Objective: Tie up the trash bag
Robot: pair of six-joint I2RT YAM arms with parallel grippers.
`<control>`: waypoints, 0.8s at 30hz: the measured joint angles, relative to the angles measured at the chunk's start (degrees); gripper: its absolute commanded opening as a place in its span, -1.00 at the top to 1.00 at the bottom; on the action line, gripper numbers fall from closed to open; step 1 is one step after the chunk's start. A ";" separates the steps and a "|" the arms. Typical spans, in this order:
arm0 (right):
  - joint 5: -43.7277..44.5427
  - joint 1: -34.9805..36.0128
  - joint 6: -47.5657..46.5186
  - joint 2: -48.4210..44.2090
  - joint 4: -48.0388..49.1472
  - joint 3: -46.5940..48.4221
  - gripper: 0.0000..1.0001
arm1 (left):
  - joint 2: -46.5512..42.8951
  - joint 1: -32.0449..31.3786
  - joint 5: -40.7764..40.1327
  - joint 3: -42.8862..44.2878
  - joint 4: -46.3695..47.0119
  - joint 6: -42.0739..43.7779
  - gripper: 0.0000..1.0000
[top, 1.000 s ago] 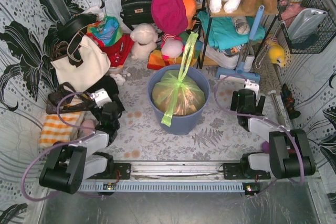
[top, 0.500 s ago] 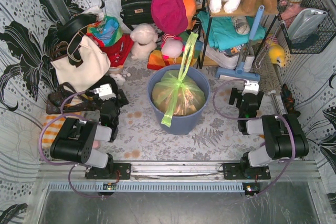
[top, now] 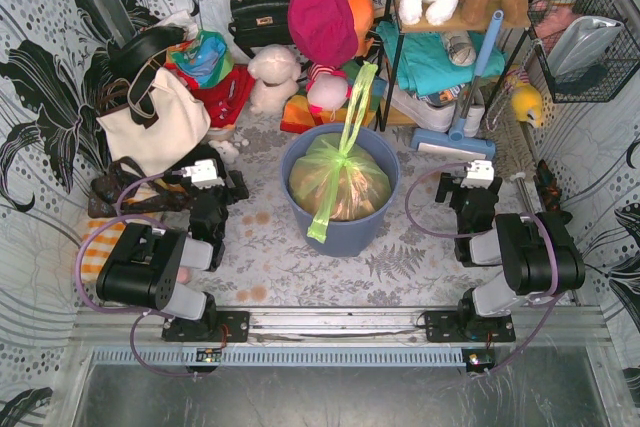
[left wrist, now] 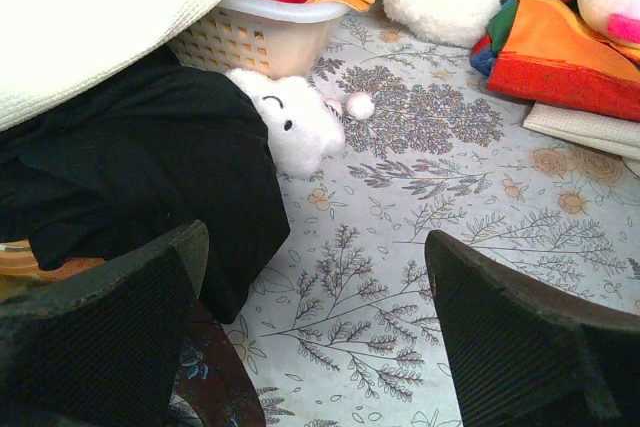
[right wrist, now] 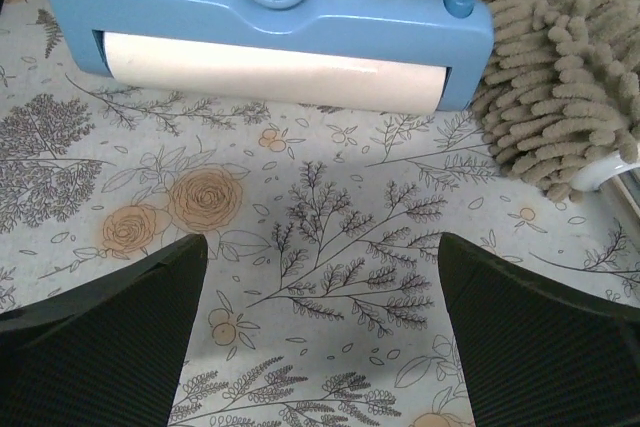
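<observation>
Nothing readable on show here: no brand or lettering comes up large enough in any view.

To the arms. The left arm sits folded at the near left, its elbow bulked up over its base. Its forearm reaches away, carrying the left gripper low over the floral-cloth bench. Its jaws stand wide with nothing between them. The left wrist view shows bare cloth between the two dark fingers. A black bag lies just to the left, and a small white plush lies ahead, against the bag. A white basket sits beyond them.

The right arm mirrors it, elbow high at the near right, wrist stretched forward and low. The right gripper is also spread wide and holding nothing. In its wrist view the blue roller head with its white roll lies straight ahead on the cloth. A shaggy grey-tan duster lies just to the right of it.

Between the two grippers, and well apart from both, stands the blue-grey bin at centre bench. The trash bag sits inside it, lime green with brown paper showing through. The bag is gathered at the top. One handle strip rises towards the clutter behind, and the other hangs over the bin's front rim.
</observation>
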 measured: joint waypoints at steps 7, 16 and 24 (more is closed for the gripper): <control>0.59 0.00 0.02 0.00 1.14 0.00 -0.93 | 0.00 0.00 0.02 -0.02 0.00 0.11 -0.96; 0.63 0.00 0.02 0.00 1.14 0.00 -0.93 | 0.00 0.00 0.04 -0.02 -0.02 0.13 -0.96; 0.63 0.00 0.02 0.00 1.14 0.00 -0.93 | 0.00 0.00 0.04 -0.02 0.00 0.15 -0.95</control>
